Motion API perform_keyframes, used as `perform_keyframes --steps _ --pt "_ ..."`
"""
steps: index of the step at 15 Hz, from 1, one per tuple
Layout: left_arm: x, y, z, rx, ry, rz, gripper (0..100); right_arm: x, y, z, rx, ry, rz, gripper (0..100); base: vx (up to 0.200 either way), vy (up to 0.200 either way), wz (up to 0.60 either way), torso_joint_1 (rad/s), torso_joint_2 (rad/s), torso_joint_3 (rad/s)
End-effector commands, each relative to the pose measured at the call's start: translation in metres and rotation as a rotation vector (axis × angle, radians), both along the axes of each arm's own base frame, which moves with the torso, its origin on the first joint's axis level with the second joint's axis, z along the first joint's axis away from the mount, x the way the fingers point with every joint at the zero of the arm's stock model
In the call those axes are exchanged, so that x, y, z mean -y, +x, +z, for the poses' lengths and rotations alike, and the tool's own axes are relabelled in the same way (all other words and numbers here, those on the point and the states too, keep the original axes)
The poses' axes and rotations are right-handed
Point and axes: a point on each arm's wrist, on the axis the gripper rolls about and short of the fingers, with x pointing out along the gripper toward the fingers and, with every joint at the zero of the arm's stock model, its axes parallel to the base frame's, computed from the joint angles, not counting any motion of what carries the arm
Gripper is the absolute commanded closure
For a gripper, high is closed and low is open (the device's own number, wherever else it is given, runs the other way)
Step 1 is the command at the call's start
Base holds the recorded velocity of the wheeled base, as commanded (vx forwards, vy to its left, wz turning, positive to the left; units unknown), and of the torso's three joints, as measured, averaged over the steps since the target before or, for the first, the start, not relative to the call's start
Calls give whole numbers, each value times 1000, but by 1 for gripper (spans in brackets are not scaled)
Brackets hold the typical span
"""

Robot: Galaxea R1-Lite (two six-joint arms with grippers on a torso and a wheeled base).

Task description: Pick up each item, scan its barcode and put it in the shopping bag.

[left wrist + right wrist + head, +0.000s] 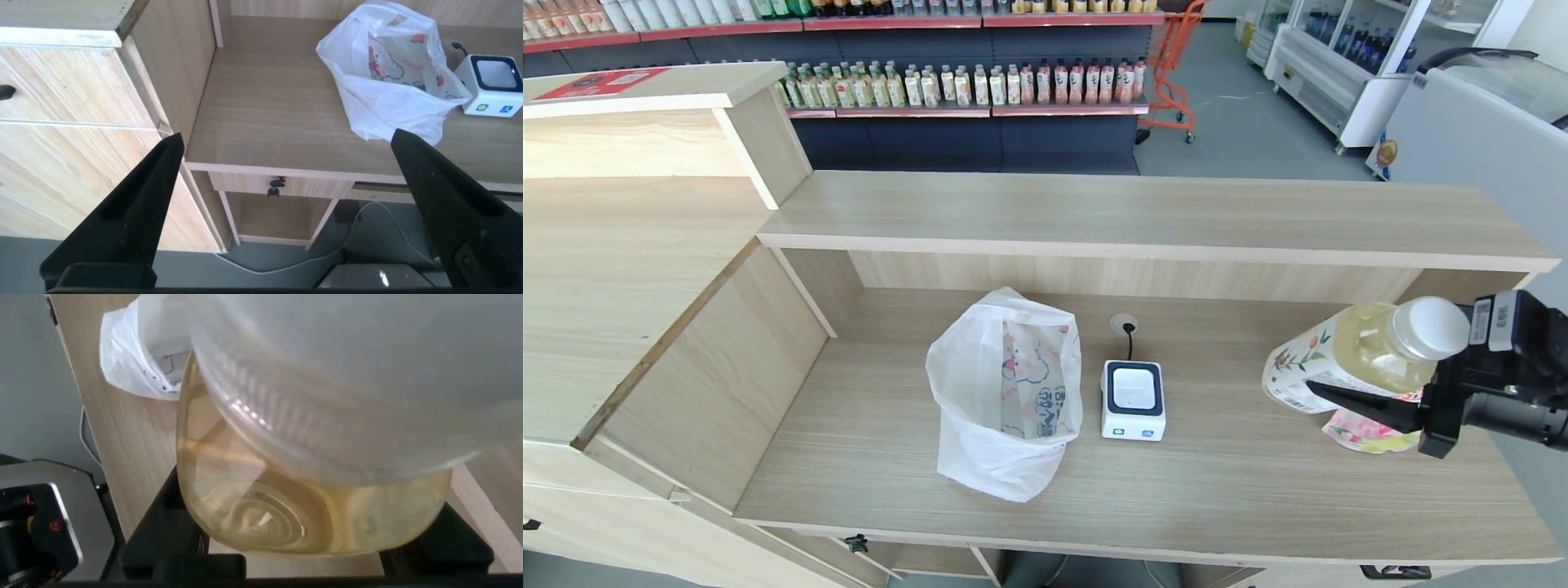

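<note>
Bottle (1364, 343) is clamped in the right gripper (1331, 376), right of the scanner (1133, 400); best carry it over with its barcode facing the window. Left gripper (288, 143) hangs spread, empty.

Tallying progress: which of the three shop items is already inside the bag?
The cartoon-printed packet, standing in the white shopping bag. The yellow-drink bottle is held in the right hand, and the pink packet lies on the counter near it.

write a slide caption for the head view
The right gripper holds a drink bottle over the counter, right of the scanner and shopping bag.
</note>
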Motion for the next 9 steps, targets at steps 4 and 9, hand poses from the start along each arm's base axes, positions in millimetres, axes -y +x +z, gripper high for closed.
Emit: perform_keyframes --steps 4,9 --pt "0 0 0 0 0 1 0 -6 52 -23 -33 -42 31 100 0 0 0 0 0 0" --pt "0 0 0 0 0 1 0 -23 78 -63 30 -152 194 100 0 0 0 0 0 0"
